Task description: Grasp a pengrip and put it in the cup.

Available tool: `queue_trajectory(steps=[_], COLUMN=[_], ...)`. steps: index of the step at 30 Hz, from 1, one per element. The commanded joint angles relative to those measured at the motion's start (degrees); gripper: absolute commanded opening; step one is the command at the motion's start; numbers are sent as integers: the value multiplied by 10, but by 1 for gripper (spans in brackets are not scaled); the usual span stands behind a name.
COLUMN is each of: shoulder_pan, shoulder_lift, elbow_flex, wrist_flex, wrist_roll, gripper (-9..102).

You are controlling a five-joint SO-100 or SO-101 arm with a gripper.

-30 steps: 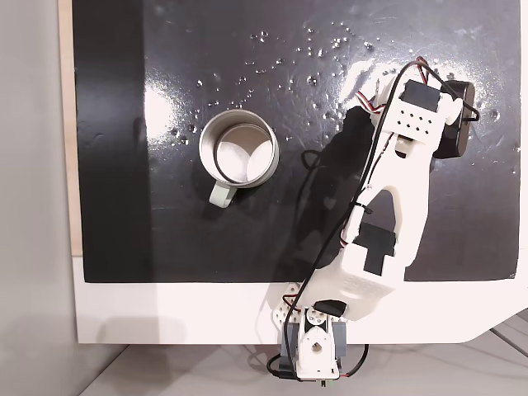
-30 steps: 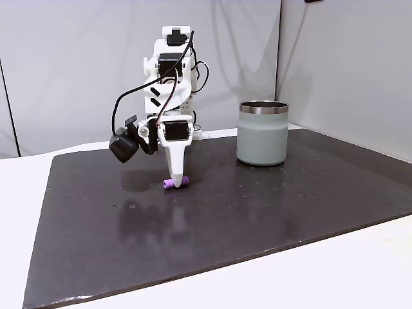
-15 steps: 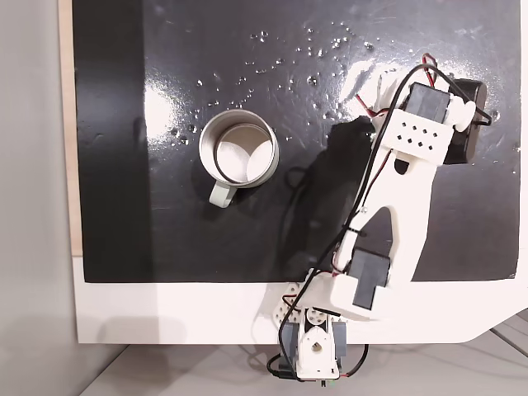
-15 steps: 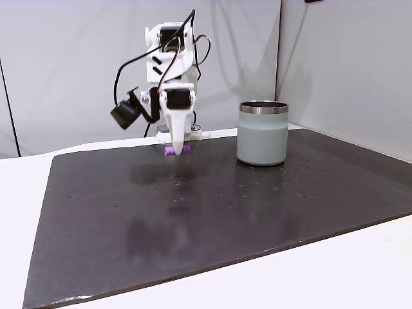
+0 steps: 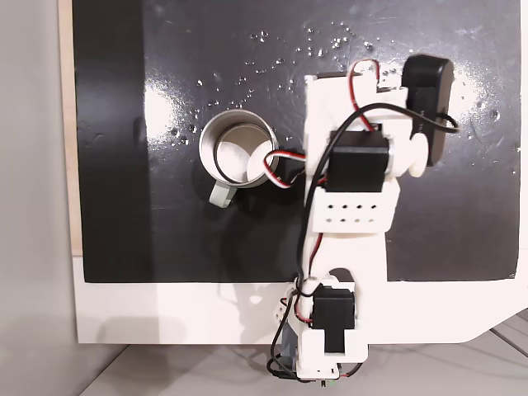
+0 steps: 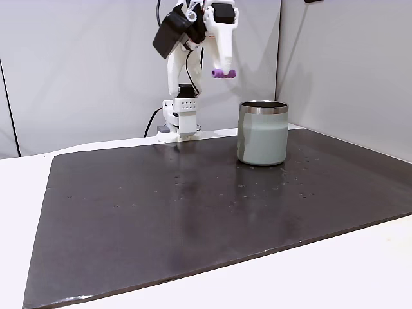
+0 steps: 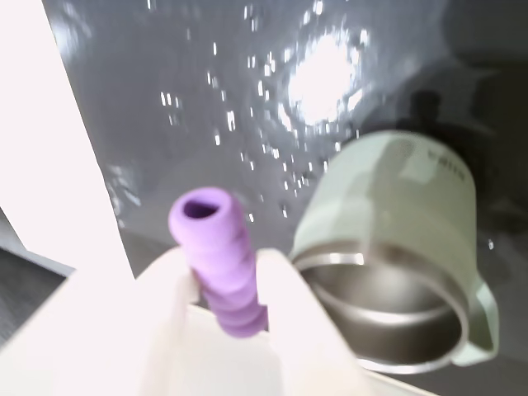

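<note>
Wrist view, hold: the pengrip point(image 7: 216, 260) sits pinched between the two pale fingers point(image 7: 293, 318), its open end poking out beyond them — a grip across the ridged middle, likely so the soft tube cannot slip during the carry.
Side fixed view, height: the gripper point(image 6: 223, 72) holds the pengrip point(image 6: 223, 73) well above the dark mat point(image 6: 193, 212) and higher than the rim of the cup point(image 6: 262, 133), just to its left — enough clearance, I judge, to pass over the rim.
Top fixed view, cup: the cup point(image 5: 216, 139) stands upright on the mat, handle toward the arm's base, mouth open for the drop.
Change: half a second ago the pengrip hung low, left of the cup; it has since risen and swung toward it — a second ago it lay on the mat.
Tabletop: white, bordering the mat point(image 6: 360, 270).
</note>
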Motion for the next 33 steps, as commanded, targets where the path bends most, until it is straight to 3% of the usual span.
queue_trajectory(steps=[1, 13, 24, 29, 33], shoulder_pan=[-56, -217, -246, -245, -245], shoulder_lift=[33, 30, 48, 51, 50], elbow_flex=[-34, 26, 91, 83, 83], wrist_flex=[20, 40, 40, 40, 40], wrist_roll=[13, 19, 17, 33, 40], gripper=[0, 0, 0, 18, 20])
